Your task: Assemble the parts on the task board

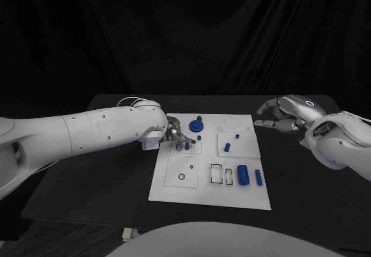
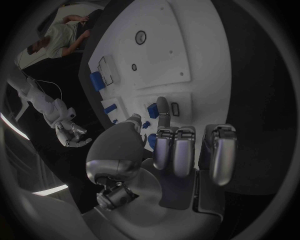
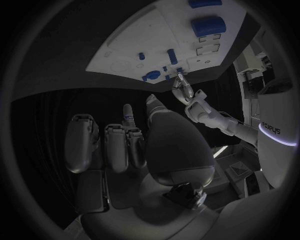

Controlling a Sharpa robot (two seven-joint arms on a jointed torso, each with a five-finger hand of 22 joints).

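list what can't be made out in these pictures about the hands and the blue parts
- Head view: whether the left hand touches a part; its fingers cover the task board there.
- Left wrist view: the small blue part at the fingertips is too small to tell contact.
- Right wrist view: the far blue block is cut off by the circle's edge.
- Right hand: holds nothing visible.

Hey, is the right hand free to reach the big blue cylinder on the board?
Probably yes. The right hand hovers off the board's far right corner holding nothing, and the cylinder lies uncovered on the near right side. The left hand is busy across the board.
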